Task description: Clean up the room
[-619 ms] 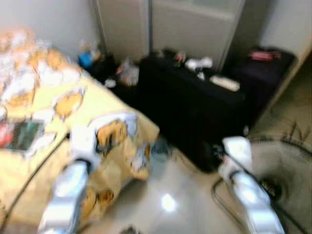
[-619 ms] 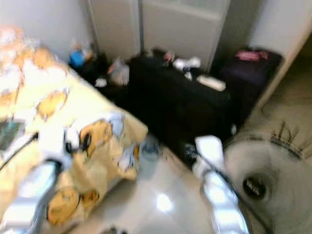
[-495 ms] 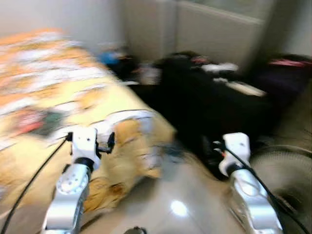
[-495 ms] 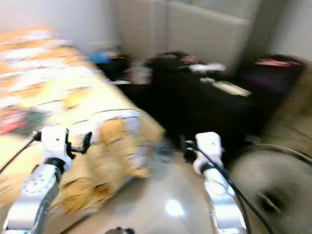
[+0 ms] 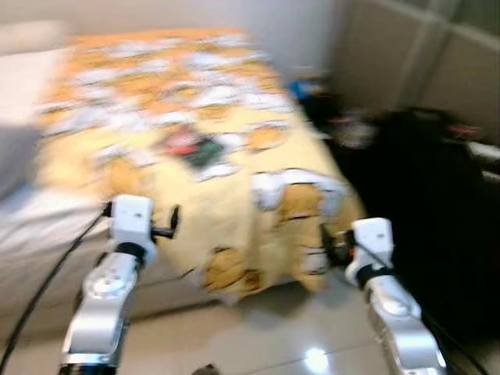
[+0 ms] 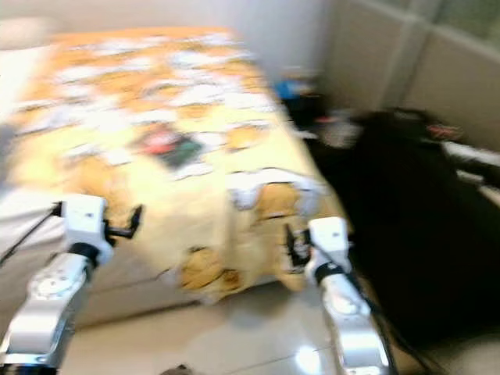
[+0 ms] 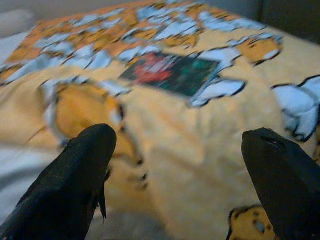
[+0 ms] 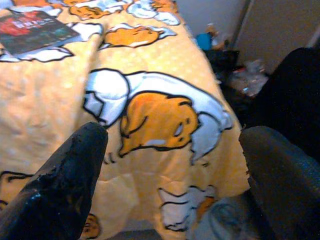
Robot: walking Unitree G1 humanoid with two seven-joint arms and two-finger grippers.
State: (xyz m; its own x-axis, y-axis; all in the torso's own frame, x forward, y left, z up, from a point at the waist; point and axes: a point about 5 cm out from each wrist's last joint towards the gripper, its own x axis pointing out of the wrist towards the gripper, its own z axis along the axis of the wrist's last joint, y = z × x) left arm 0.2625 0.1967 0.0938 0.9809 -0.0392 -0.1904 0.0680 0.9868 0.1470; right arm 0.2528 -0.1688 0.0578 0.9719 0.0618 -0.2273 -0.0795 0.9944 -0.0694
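A bed with a yellow cartoon-print blanket (image 5: pixel 195 117) stands in front of me. A flat red and green book (image 5: pixel 191 146) lies on the blanket near its middle, and the book (image 7: pixel 172 72) is also ahead of my left fingers. My left gripper (image 7: pixel 180 137) is open and empty, held before the bed's near side. My right gripper (image 8: pixel 175 135) is open and empty too, facing the blanket's hanging corner (image 8: pixel 150 120). In the eye views the left gripper (image 5: pixel 170 226) and right gripper (image 5: pixel 332 244) hover just short of the bed edge. The picture is blurred.
A large black case (image 5: pixel 422 180) stands right of the bed, close to my right arm. Small clutter (image 5: pixel 351 133) and a blue item (image 5: pixel 301 84) sit in the corner by pale closet doors (image 5: pixel 406 55). Glossy floor (image 5: pixel 258 344) lies below. A grey pillow (image 5: pixel 16 156) is at far left.
The camera has swung to the left: the bed now sits in the middle, and the fan and purple case have left the picture. Both arms stay raised as before.
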